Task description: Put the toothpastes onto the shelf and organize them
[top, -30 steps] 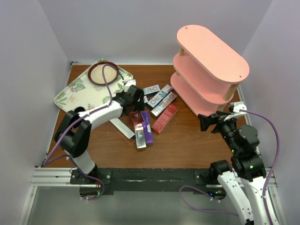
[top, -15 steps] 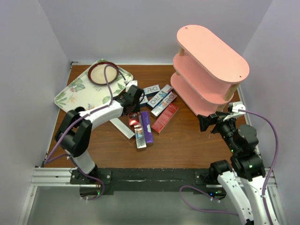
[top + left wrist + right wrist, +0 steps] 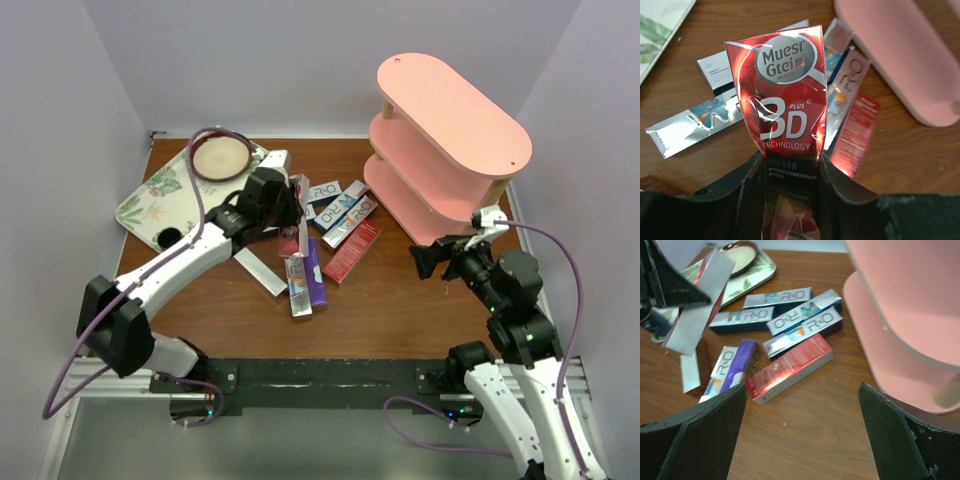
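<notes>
My left gripper (image 3: 287,205) is shut on a red toothpaste box (image 3: 298,212) printed "3D Technology" (image 3: 785,110), held up on end above the pile; its middle sits between the jaws of the left gripper (image 3: 792,167). Several other toothpastes lie loose on the table: a red one (image 3: 352,250), a purple one (image 3: 315,272), silver-blue "R.O" ones (image 3: 345,215) and a white one (image 3: 262,272). The pink three-tier shelf (image 3: 450,110) stands at the back right. My right gripper (image 3: 428,262) hovers open beside the shelf's lowest board (image 3: 900,330), nothing between its fingers (image 3: 695,435).
A leaf-patterned tray (image 3: 150,195) with a round red-rimmed dish (image 3: 222,157) lies at the back left. Pale grey walls close in the table on three sides. Bare wood (image 3: 815,425) lies below my right gripper, between the pile and the shelf.
My left gripper closed on the red toothpaste box and lifted it off the pile, the arm rising and swinging back. The right gripper edged slightly left, staying open.
</notes>
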Robot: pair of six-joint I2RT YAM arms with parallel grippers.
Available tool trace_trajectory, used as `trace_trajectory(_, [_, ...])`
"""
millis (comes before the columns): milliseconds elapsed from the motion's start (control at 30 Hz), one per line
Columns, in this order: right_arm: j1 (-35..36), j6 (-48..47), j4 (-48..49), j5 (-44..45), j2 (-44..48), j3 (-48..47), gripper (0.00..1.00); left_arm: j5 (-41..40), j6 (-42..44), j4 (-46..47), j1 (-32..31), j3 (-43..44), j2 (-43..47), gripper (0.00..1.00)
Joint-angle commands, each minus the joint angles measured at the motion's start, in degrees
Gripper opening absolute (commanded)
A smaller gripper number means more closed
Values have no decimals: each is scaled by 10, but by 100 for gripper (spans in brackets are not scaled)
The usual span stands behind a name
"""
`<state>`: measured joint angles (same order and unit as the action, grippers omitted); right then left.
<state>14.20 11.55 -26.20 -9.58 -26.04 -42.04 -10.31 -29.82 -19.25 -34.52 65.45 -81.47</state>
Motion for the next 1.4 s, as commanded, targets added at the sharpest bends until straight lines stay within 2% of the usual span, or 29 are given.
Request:
trace_trajectory(0, [2, 8, 25, -138, -72, -49, 99, 49, -39, 77, 2, 3, 59, 34])
trace_trajectory(100, [7, 30, 47, -202, -148, -69, 99, 51, -75, 107, 1, -9, 85, 38])
trace_trajectory(167, [50, 43, 73, -202, -175, -74, 99, 49, -102, 131, 1, -22, 99, 38])
trace_trajectory(233, [101, 45, 103, -128, -200, -79, 99, 42, -130, 146, 2, -32, 111, 38])
trace_trajectory(267, [153, 49, 112, -98, -208, -87, 99, 37, -141, 158, 2, -43, 114, 39])
trace_trajectory(367, [229, 69, 156, -29, -246, -92, 99, 23, -177, 184, 1, -69, 127, 39])
trace_trajectory(567, [325, 90, 256, 68, -284, -92, 99, -6, -232, 236, 2, -115, 156, 40])
trace_trajectory(867, [402, 102, 323, 151, -367, -119, 99, -17, -269, 272, 2, -146, 177, 41])
trace_trajectory(1133, [427, 111, 338, 231, -430, -153, 99, -16, -280, 289, 2, -160, 187, 42])
trace_trajectory(1233, [429, 112, 347, 235, -448, -156, 91, -16, -281, 291, 2, -163, 193, 42])
trace_trajectory(1333, [431, 110, 358, 237, -455, -157, 77, -16, -282, 291, 1, -166, 197, 43])
trace_trajectory(1367, [432, 108, 358, 239, -457, -159, 69, -16, -282, 292, 1, -167, 199, 44])
